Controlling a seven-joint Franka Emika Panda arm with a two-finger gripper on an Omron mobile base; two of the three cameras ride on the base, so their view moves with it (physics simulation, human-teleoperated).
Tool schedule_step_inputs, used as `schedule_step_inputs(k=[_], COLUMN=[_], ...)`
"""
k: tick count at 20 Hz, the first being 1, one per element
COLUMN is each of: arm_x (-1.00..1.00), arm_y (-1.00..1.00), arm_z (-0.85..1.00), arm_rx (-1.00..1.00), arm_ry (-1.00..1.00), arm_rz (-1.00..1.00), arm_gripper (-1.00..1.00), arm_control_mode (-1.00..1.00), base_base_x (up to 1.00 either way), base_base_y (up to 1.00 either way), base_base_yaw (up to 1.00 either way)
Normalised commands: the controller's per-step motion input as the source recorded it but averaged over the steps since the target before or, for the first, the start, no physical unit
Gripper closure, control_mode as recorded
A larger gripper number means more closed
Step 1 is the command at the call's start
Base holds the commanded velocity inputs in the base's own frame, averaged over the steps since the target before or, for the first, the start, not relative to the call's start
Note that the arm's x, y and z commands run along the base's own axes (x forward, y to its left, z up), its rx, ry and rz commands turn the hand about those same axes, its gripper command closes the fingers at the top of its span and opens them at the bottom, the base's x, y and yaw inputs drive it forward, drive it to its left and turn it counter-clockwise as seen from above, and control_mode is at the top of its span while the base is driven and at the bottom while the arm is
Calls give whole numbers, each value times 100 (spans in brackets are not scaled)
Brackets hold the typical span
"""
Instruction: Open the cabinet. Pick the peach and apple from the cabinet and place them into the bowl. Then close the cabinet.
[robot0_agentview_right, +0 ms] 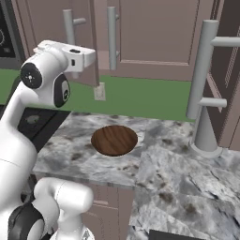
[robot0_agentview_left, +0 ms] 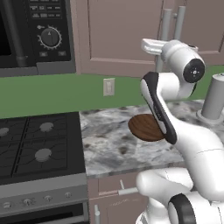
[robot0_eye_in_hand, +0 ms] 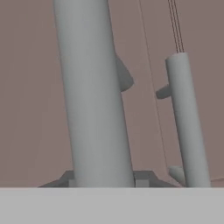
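The cabinet (robot0_agentview_right: 154, 33) hangs above the counter with two panelled doors and long grey bar handles. In the hand view my gripper (robot0_eye_in_hand: 103, 181) is shut on the left door's handle (robot0_eye_in_hand: 94, 96), which fills the space between the two fingertips. The right door's handle (robot0_eye_in_hand: 186, 118) stands just beside it. In the right base view the left door (robot0_agentview_right: 82, 42) looks slightly ajar, its edge standing out from the cabinet front. The dark wooden bowl (robot0_agentview_left: 146, 127) (robot0_agentview_right: 114, 139) sits empty on the marble counter below. The peach and the apple are hidden.
A gas stove (robot0_agentview_left: 35, 144) and a black microwave (robot0_agentview_left: 35, 30) lie to the left. A tall grey post (robot0_agentview_right: 206, 93) stands on the counter (robot0_agentview_right: 178, 178) at the right, next to a dark door panel (robot0_agentview_right: 229, 70). A wall outlet (robot0_agentview_left: 108, 86) sits on the green backsplash.
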Motion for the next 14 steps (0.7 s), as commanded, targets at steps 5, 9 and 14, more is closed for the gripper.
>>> schedule_step_inputs(k=[5, 9, 14], arm_x=[-86, -81, -79], arm_y=[12, 29, 39], arm_z=[43, 41, 39], arm_rx=[0, 0, 0], arm_ry=[0, 0, 0], arm_rz=[-1, 0, 0], arm_gripper=[100, 100, 100], arm_control_mode=[-100, -100, -100], base_base_x=[0, 0, 0], base_base_y=[0, 0, 0], base_base_yaw=[0, 0, 0])
